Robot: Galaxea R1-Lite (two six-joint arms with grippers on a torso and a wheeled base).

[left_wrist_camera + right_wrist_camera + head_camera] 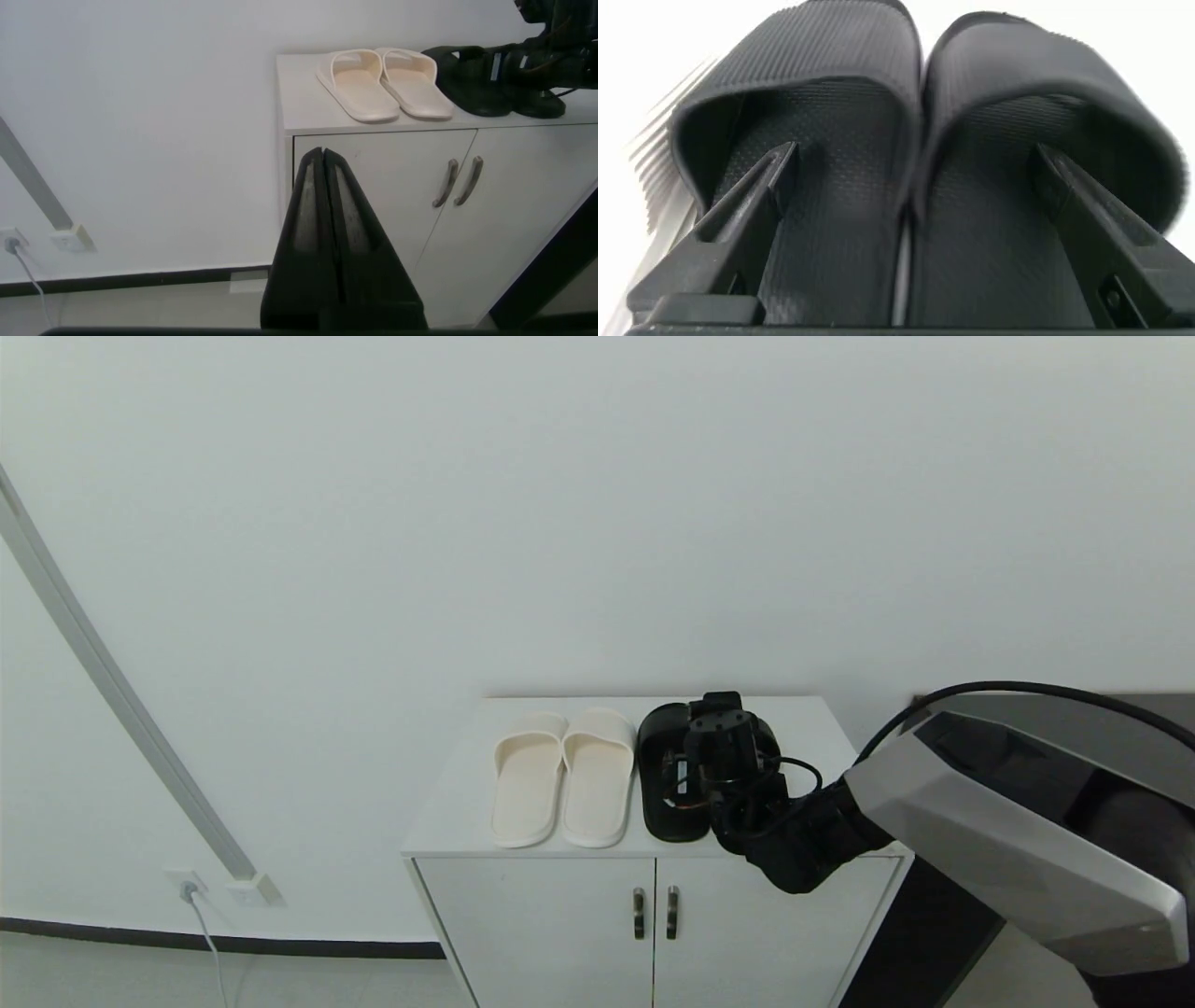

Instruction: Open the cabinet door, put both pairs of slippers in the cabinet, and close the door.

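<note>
- White two-door cabinet (pixel 446 821) stands vs a plain white wall; both flat doors (pixel 551 943) shut, two small dark metal handles (pixel 639 913) side by side at the centre seam
- Pair of black ribbed rubber slippers (pixel 653 807) on cabinet top, right half, toes twd the wall
- Pair of cream smooth foam slippers (pixel 597 784) just beside the black pair on its left, also on top, side by side and touching
- Right gripper (pixel 915 149) low over the black pair, jaws spread wide: one finger over each footbed, just short of the straps, nothing gripped
- Left gripper (pixel 323 154) well apart in front of the cabinet, above top level, fingers pressed together, empty
- White wall socket (pixel 187 880) w/ plugged cable low on wall, left of cabinet
</note>
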